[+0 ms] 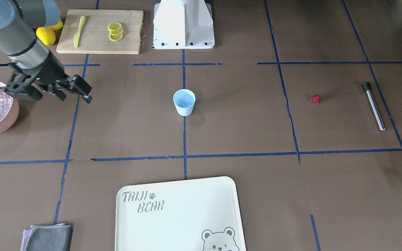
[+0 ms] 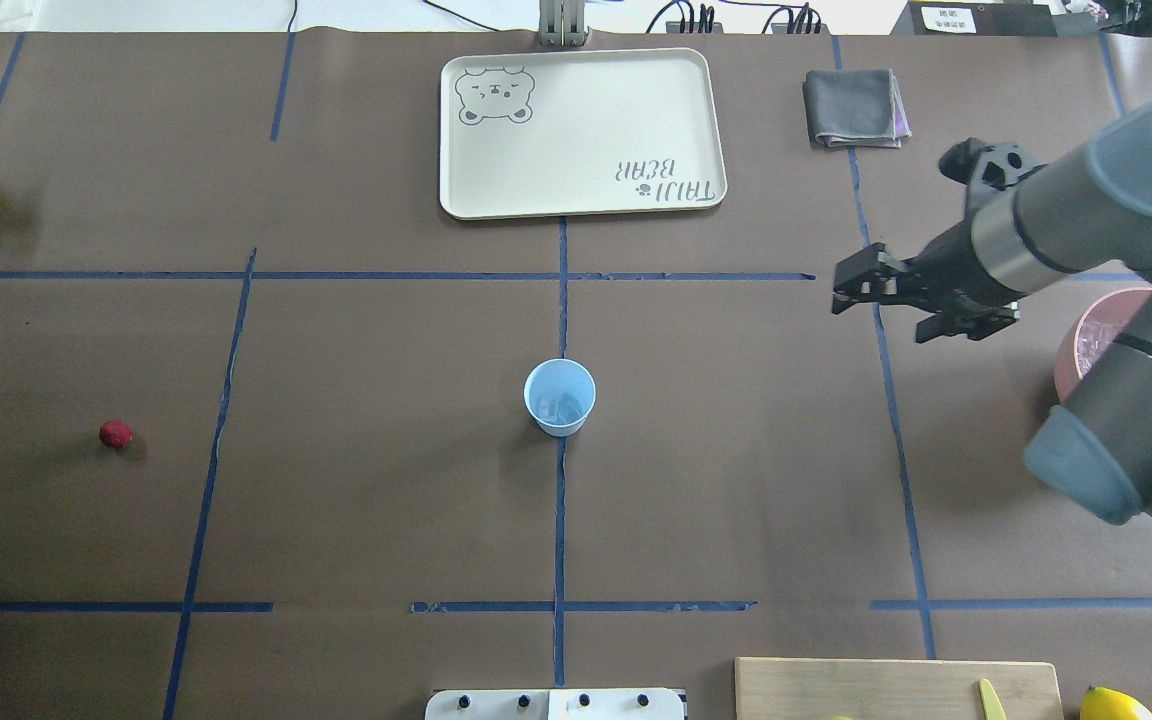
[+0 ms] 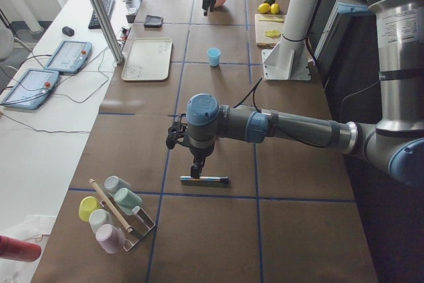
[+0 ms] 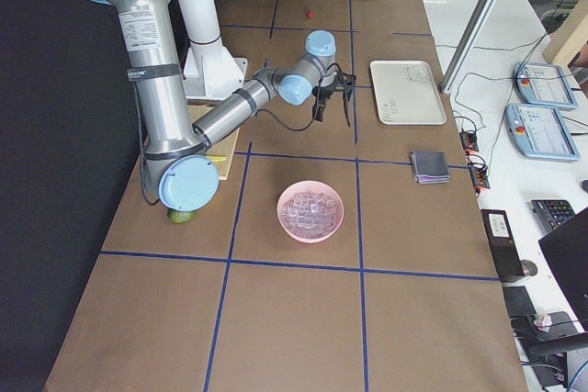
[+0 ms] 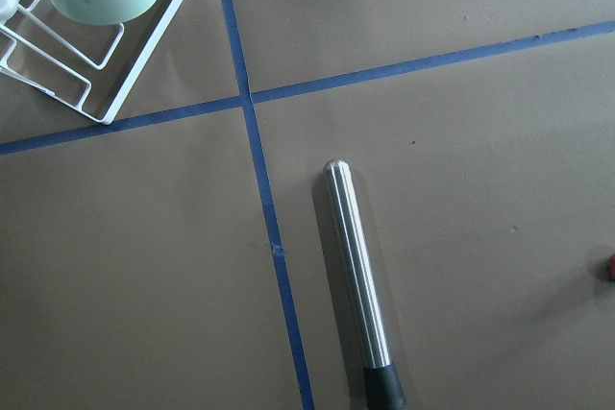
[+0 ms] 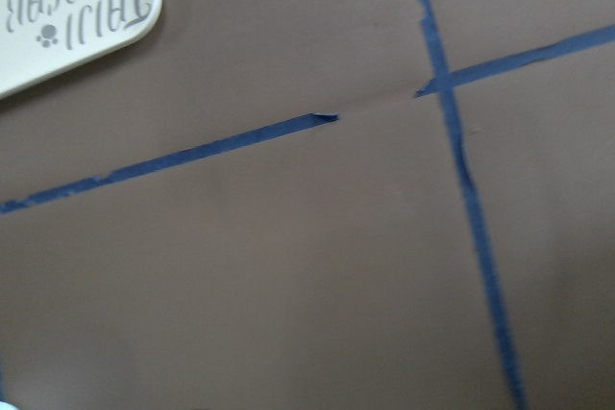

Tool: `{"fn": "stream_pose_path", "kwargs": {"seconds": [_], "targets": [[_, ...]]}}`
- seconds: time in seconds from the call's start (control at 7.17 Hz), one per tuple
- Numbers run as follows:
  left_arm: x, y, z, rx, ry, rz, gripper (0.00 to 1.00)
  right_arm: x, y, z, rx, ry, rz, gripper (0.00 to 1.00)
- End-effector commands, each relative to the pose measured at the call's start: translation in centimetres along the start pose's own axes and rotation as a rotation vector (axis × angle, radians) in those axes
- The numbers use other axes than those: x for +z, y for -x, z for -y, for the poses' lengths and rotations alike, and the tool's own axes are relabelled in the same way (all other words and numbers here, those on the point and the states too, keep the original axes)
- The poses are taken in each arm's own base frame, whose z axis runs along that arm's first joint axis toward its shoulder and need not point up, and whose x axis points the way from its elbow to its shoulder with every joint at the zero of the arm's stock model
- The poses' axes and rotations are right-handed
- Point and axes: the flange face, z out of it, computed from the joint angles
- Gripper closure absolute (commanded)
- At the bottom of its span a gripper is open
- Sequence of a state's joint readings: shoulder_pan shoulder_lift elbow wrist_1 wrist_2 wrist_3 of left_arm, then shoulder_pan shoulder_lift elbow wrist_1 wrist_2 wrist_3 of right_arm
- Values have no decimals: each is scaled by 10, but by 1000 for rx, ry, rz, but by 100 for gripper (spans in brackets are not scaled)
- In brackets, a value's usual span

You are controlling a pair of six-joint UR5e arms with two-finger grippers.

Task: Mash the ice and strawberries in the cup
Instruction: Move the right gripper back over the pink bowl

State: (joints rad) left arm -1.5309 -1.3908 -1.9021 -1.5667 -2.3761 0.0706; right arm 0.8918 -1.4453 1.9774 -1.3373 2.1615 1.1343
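With ice (image 1: 184, 103) already in the cup (image 1: 184, 110), the strawberry (image 2: 116, 433) should be pinched softly by the left gripper (image 3: 197, 169) (jaw state can't be told), while the right gripper (image 2: 844, 287), jaws parted and empty, is held clear.

I see a small pale-blue tapered cup (image 2: 558, 428) mid-table holding clear ice cubes (image 2: 564, 408); a small red strawberry (image 2: 116, 433) lies well left.

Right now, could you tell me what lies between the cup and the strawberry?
Nothing between cup and strawberry but one blue tape line, in the overhead view.
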Motion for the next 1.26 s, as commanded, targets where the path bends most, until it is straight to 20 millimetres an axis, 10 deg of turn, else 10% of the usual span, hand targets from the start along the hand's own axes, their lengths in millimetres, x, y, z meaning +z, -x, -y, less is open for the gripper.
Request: {"fn": "stream_pose_path", "kwargs": {"seconds": [0.0,0.42,1.12], "targets": [[1,1,-1,-2,2,0,0,-21,-140,20,-287,16,-101,0],[3,3,-1,-7,6,0,0,-11,-229,40,-436,90,-124,0],[4,4,-2,-9,8,-1,0,15,-242,29,-564,151,-147,2]]}}
